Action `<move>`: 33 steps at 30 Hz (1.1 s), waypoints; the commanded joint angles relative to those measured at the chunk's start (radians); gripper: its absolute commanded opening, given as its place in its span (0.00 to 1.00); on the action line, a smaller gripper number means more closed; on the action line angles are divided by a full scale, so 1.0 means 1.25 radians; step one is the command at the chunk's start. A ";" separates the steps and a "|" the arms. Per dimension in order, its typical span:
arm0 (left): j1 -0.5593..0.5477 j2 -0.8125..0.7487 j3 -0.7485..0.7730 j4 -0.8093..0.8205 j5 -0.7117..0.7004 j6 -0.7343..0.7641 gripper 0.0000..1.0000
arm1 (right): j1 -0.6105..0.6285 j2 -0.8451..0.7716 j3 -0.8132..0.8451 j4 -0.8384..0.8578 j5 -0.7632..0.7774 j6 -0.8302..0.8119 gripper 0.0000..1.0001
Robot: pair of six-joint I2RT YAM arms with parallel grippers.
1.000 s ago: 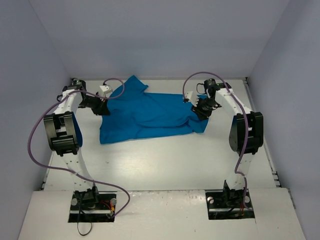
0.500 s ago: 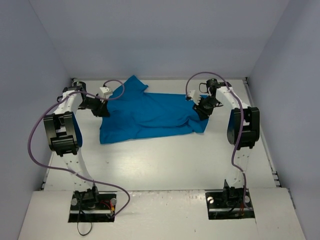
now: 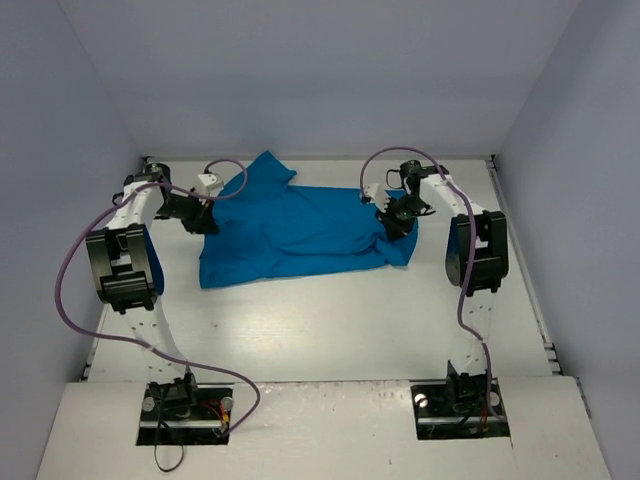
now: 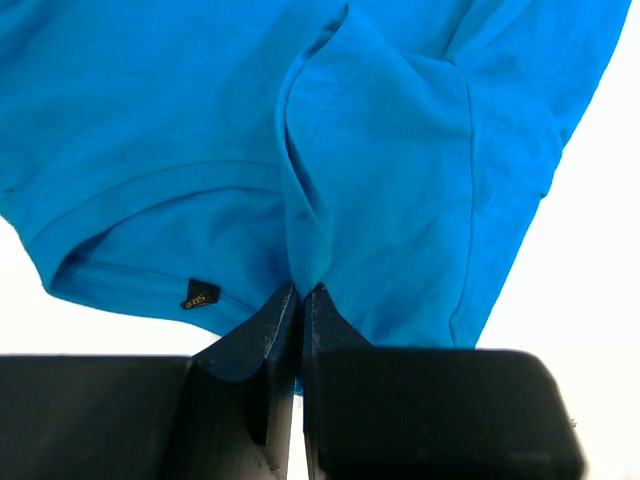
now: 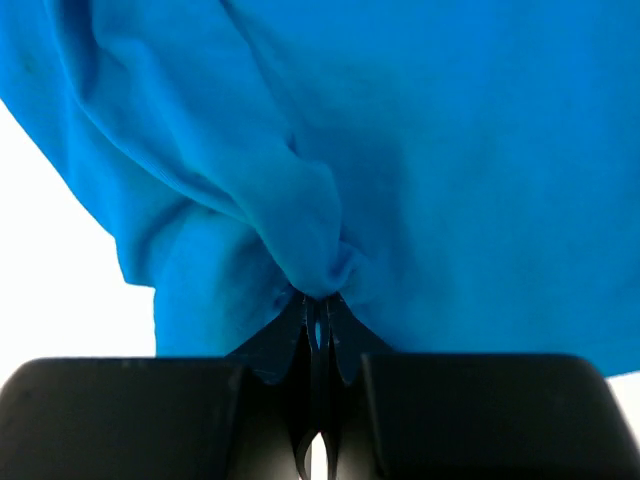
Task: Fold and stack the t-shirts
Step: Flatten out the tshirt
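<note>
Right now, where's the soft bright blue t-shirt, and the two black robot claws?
bright teal-blue t-shirt (image 3: pixel 300 232): top view, middle of the cloth.
left gripper (image 4: pixel 302 290): left wrist view, between fingertips pinching a fold.
right gripper (image 5: pixel 318 300): right wrist view, between fingertips pinching bunched cloth.

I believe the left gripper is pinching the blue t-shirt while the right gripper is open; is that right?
Not quite. The right gripper is also shut on the t-shirt, with a bunched fold pinched between its jaws, as the right wrist view shows. The left gripper is indeed pinching the cloth.
</note>
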 commanded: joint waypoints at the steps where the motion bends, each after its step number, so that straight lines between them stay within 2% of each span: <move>1: 0.010 -0.112 0.019 0.001 0.025 -0.027 0.00 | 0.007 -0.067 0.039 -0.025 -0.024 0.012 0.00; 8: 0.014 -0.336 -0.063 0.001 0.046 -0.054 0.00 | 0.008 -0.302 -0.011 -0.050 -0.013 0.029 0.00; 15: 0.042 -0.626 -0.217 0.002 0.045 -0.050 0.00 | 0.015 -0.607 -0.182 -0.049 0.001 0.061 0.00; 17: 0.057 -0.687 -0.261 0.004 0.053 -0.051 0.00 | 0.013 -0.649 -0.225 -0.047 0.010 0.061 0.00; 19: 0.079 -0.807 -0.310 0.042 0.055 -0.082 0.00 | 0.013 -0.755 -0.261 -0.046 0.027 0.081 0.00; 23: 0.113 -0.979 -0.395 0.166 0.034 -0.202 0.00 | 0.011 -0.880 -0.288 -0.043 0.049 0.116 0.00; 26: 0.114 -1.143 -0.470 0.368 -0.086 -0.373 0.00 | 0.007 -0.988 -0.283 0.010 0.077 0.187 0.00; 28: 0.114 -1.184 -0.484 0.428 -0.134 -0.425 0.00 | 0.007 -1.036 -0.277 0.043 0.103 0.214 0.00; 30: 0.114 -1.175 -0.459 0.439 -0.173 -0.477 0.00 | 0.007 -1.072 -0.283 0.140 0.154 0.276 0.00; 33: 0.114 -1.076 -0.386 0.458 -0.247 -0.543 0.00 | 0.007 -1.071 -0.305 0.284 0.213 0.327 0.00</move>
